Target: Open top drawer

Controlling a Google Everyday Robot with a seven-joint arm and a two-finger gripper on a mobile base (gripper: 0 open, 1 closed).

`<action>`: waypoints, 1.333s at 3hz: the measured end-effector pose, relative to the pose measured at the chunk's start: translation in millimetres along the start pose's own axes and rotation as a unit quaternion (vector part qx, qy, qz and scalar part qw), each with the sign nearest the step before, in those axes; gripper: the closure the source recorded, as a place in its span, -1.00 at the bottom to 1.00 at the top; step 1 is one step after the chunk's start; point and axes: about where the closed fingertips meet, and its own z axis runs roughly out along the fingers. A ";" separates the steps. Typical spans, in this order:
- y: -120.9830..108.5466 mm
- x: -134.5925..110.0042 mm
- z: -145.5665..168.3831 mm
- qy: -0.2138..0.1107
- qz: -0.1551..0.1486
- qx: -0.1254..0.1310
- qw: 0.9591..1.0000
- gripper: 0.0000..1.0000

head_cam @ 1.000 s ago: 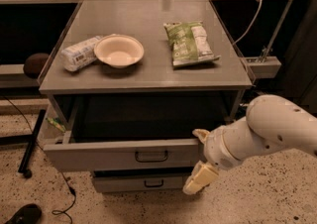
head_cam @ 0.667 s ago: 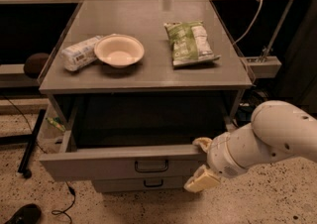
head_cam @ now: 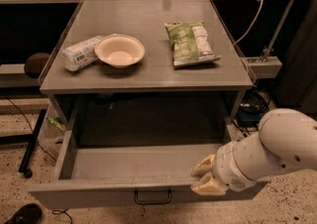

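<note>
The top drawer (head_cam: 99,191) is a wide grey metal tray pulled far out from under the grey cabinet top (head_cam: 153,25). Its inside (head_cam: 133,161) holds nothing I can see. A small dark pull handle (head_cam: 152,198) sits at the middle of its front. My gripper (head_cam: 204,178), with tan fingers on a white arm (head_cam: 277,148), is at the drawer's front rim, right of the handle. One finger lies over the rim, the other at the front face.
On the cabinet top lie a white wrapped packet (head_cam: 81,53), a cream bowl (head_cam: 119,50) and a green chip bag (head_cam: 190,43). A dark shoe (head_cam: 22,214) is on the speckled floor at bottom left. Cables (head_cam: 252,15) hang at the right.
The drawer has slid much further out toward me, and the gripper has moved back with its front edge. The lower drawers have dropped out of view.
</note>
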 end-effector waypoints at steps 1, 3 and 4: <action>12.7 4.2 -3.6 0.005 -0.001 0.001 1.000 1.00; 34.5 7.2 -7.9 0.010 -0.006 0.004 1.000 1.00; 47.6 8.0 -9.0 0.011 -0.010 0.004 1.000 0.64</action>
